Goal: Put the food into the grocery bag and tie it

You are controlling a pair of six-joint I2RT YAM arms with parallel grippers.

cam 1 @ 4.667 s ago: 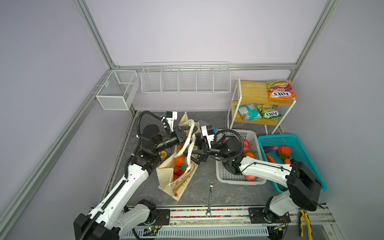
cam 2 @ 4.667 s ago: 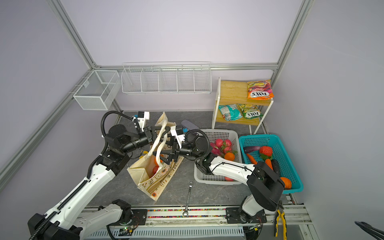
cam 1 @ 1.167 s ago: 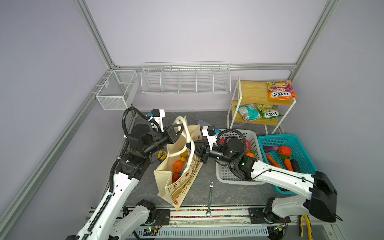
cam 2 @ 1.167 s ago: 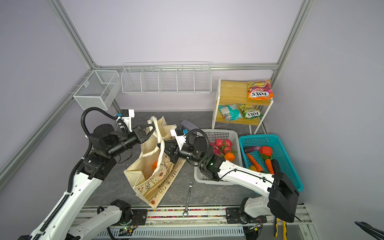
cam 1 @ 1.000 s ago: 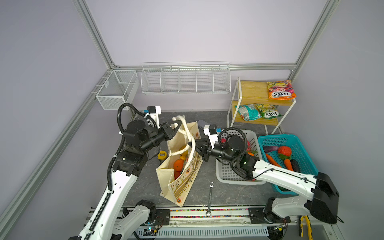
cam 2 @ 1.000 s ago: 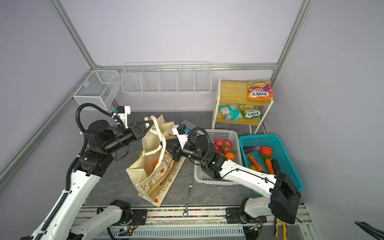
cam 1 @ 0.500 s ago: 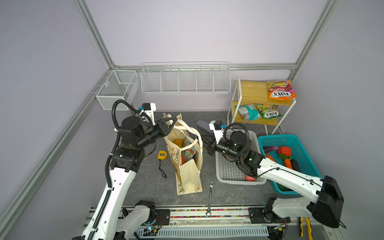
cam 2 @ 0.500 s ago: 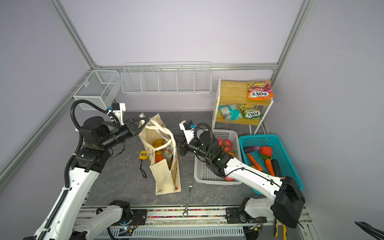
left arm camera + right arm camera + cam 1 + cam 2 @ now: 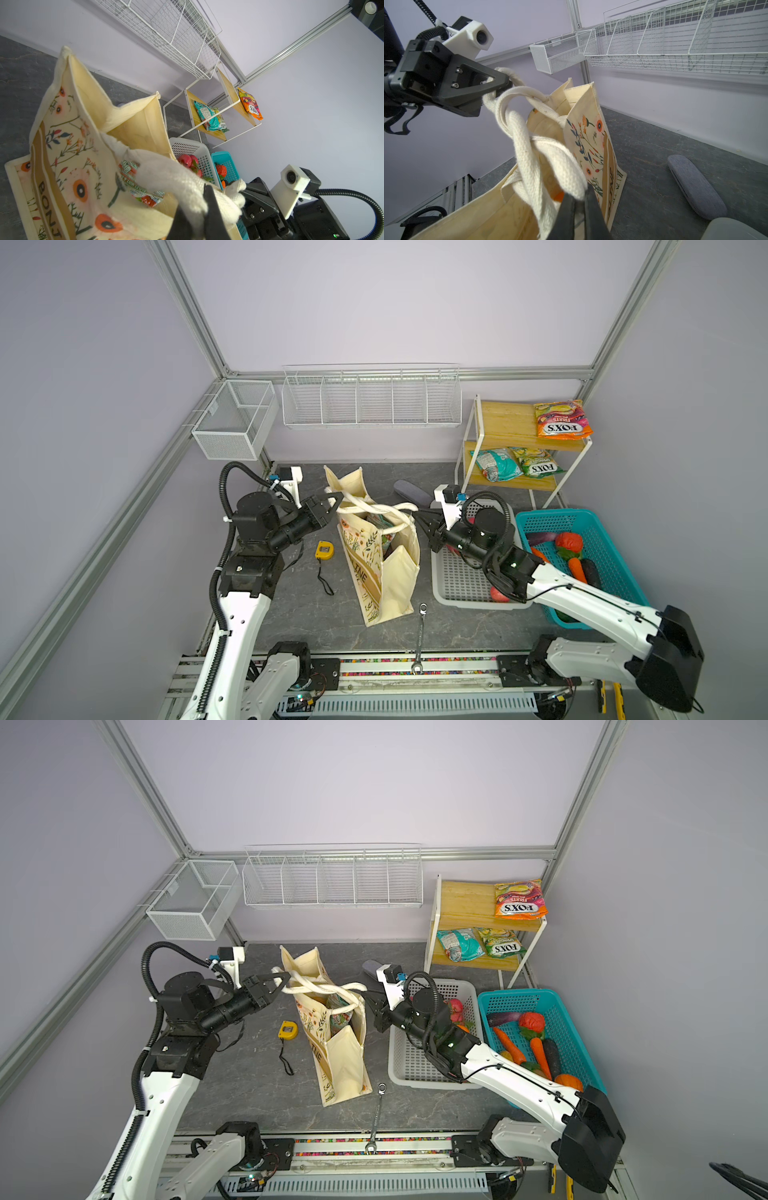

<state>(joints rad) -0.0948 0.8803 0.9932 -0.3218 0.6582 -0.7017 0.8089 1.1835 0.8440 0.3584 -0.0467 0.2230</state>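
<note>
Because each hand is clamped on one of the thick white rope handles (image 9: 376, 509) and the two pull opposite ways, the likeliest failure is a slip. The left hand (image 9: 332, 504), at 9 o'clock from the bag's mouth, pinches one loop. The right hand (image 9: 417, 515), at 3 o'clock, pinches the other. Both sets of jaws are pressed together on cord.

The grocery bag (image 9: 384, 572) stands upright in the middle of the tabletop (image 9: 299, 605), with a snack packet (image 9: 141, 182) showing inside. Over the mouth the handles cross in what looks like a single twist, not a finished knot. If either pinch lets go, that twist would probably spring loose.

An uneven pull is the second risk. The bag is tall and narrow, so a harder tug from one side could tip it and spill what it holds.

Fruit also lies in the grey basket (image 9: 461, 585) at 3 o'clock and vegetables in the teal basket (image 9: 615, 568) beyond it. Tightening now may close the bag before all the food is in.
</note>
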